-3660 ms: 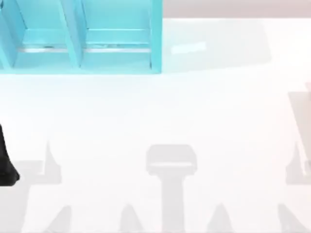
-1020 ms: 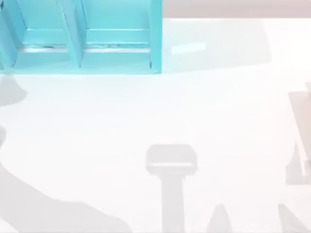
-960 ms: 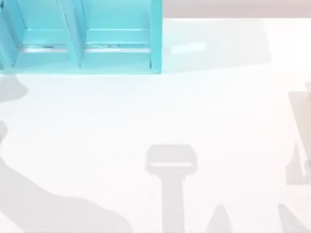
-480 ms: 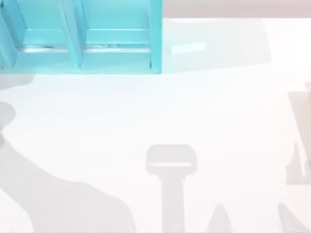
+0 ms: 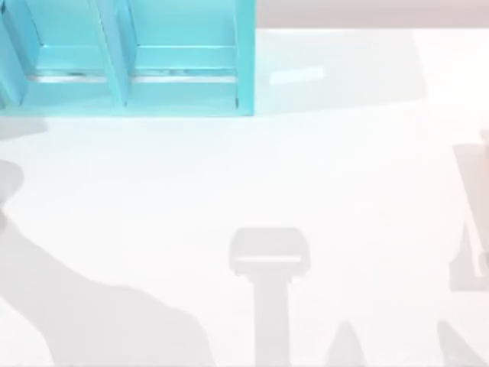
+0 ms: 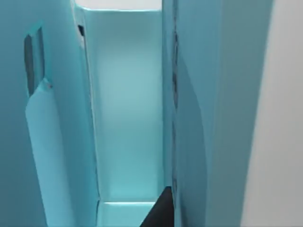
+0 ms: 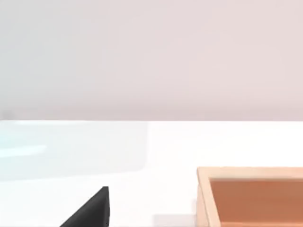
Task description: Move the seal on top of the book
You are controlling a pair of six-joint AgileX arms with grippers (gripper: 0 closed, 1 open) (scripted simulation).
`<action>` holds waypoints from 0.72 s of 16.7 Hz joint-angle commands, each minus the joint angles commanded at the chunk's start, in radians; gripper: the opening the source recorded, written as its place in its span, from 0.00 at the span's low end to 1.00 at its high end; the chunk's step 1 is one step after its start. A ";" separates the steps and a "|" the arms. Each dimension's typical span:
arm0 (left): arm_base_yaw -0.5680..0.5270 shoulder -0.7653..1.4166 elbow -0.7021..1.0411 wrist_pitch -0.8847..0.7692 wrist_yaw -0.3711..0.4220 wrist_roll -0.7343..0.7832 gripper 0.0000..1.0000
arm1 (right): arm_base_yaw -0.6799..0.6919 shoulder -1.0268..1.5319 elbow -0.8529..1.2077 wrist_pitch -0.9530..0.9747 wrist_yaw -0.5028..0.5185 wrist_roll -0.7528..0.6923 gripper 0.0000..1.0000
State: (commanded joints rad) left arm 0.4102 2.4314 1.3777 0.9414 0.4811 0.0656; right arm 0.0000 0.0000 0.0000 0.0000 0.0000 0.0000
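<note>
The arm's shadow (image 5: pixel 99 321) on the white table (image 5: pixel 344 176) has spread since earlier. The left wrist view faces the light blue shelf unit (image 6: pixel 123 118). A wooden tray (image 7: pixel 251 196) sits near the right gripper.

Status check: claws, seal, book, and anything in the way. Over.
Left claw facing into the blue shelf unit, grip unreadable. Right claw low over the white table, beside a wooden box. Seal and book not sighted.

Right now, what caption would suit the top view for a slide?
A light blue shelf unit stands at the far left of a white table crossed by grey shadows.
</note>
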 joint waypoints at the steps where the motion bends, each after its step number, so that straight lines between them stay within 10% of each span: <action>1: 0.000 0.000 0.000 0.000 0.000 0.000 0.40 | 0.000 0.000 0.000 0.000 0.000 0.000 1.00; 6: 0.000 0.000 0.000 0.000 0.000 0.000 0.02 | 0.000 0.000 0.000 0.000 0.000 0.000 1.00; 12: 0.000 0.000 0.000 0.000 0.000 0.000 0.00 | 0.000 0.000 0.000 0.000 0.000 0.000 1.00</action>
State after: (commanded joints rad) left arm 0.4102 2.4314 1.3777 0.9414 0.4811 0.0656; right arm 0.0000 0.0000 0.0000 0.0000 0.0000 0.0000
